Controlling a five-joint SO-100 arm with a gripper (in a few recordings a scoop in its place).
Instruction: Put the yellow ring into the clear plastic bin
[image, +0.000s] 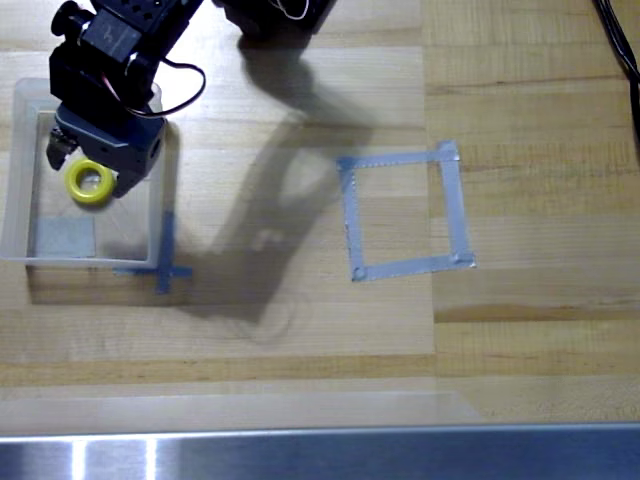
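The yellow ring (90, 183) shows as a full circle inside the clear plastic bin (20, 255), in its upper middle part. My gripper (93, 168) hangs over the bin from the top of the overhead view, and its jaws stand apart, one on each side of the ring's upper half. The left finger (57, 150) is swung outward, and the right finger (132, 178) sits against the ring's right edge. Nothing passes through the ring's hole. Whether the ring rests on the bin's floor is not clear from above.
A grey tape patch (65, 238) shows through the bin's bottom. A blue tape cross (165, 268) lies at the bin's lower right corner. A grey tape square outline (405, 212) sits in the middle of the wooden table. A metal rail (320, 455) runs along the front edge.
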